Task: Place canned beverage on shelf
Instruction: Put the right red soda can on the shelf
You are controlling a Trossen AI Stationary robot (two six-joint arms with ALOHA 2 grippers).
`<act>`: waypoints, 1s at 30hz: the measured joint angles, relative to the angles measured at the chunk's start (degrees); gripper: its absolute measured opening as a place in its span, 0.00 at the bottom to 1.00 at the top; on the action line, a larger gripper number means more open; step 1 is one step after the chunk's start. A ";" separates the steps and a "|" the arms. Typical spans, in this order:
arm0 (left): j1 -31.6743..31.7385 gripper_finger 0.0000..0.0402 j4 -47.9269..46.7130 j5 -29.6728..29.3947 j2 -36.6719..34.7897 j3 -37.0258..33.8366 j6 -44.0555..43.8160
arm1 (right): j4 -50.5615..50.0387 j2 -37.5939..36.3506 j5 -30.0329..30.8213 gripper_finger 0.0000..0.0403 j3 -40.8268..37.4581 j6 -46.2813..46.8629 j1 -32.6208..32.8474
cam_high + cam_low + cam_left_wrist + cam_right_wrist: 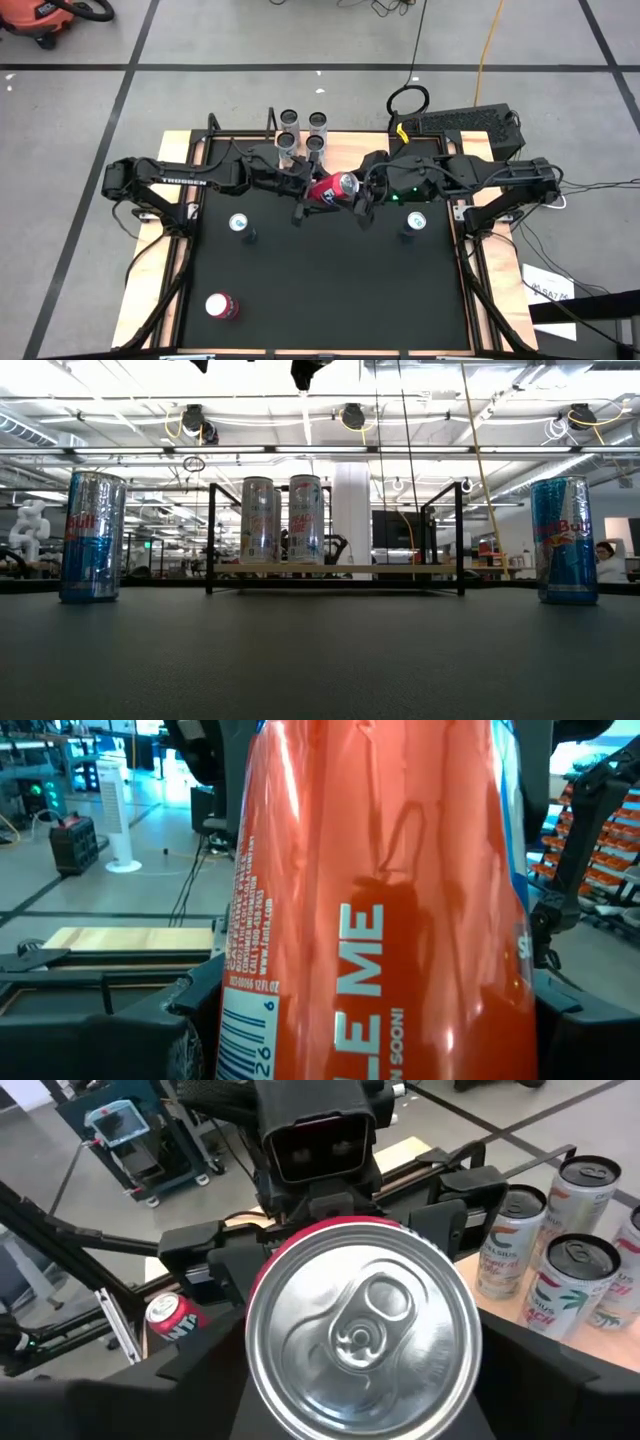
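Red aluminium fills the left wrist view: the red can (pixel 380 900) sits lengthwise between the left gripper (pixel 303 203) fingers, which are spread about a can's width and clamped on its body. From above, that can (pixel 332 189) hangs tilted on its side in mid-air over the back half of the surface, its silver top pointing at the right arm. The right gripper (pixel 362 207) is right up against that top end; its wrist view stares straight at the lid (pixel 362 1325), with its dark fingers either side of the can, and I cannot tell whether they are touching it or standing clear.

Just behind the two grippers, at the back edge, stands the shelf (pixel 340 138), a light-wood board with black rails. Four slim silver cans (pixel 303 131) stand upright on its left part; the low view shows two of them (pixel 282 520) side by side on the board (pixel 400 568).

Out on the black surface (pixel 330 290), a blue-and-silver can (pixel 239 224) stands upright to the left and another (pixel 413 221) to the right, well apart. A second red can (pixel 220 306) stands near the front left corner. Wooden strips edge the surface (pixel 140 300).

Beyond it: grey floor (pixel 250 40) with dark tape lines, an orange vacuum (pixel 40 20) at the far left corner, a yellow cable (pixel 488 50), and a workshop under ceiling lights (pixel 350 415), with a person (pixel 606 558) at the far right.
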 joint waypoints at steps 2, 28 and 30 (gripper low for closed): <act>0.00 0.72 0.11 0.02 0.00 0.00 -2.45 | 0.10 0.00 0.12 0.72 0.00 0.30 0.00; 4.11 0.95 -15.30 -6.85 -6.95 0.11 -10.90 | -16.72 -3.21 2.51 0.69 -0.07 3.24 -4.34; 4.47 0.95 -16.25 -8.48 -8.55 0.11 -9.81 | -19.98 -3.32 2.72 0.69 -0.07 3.84 -5.21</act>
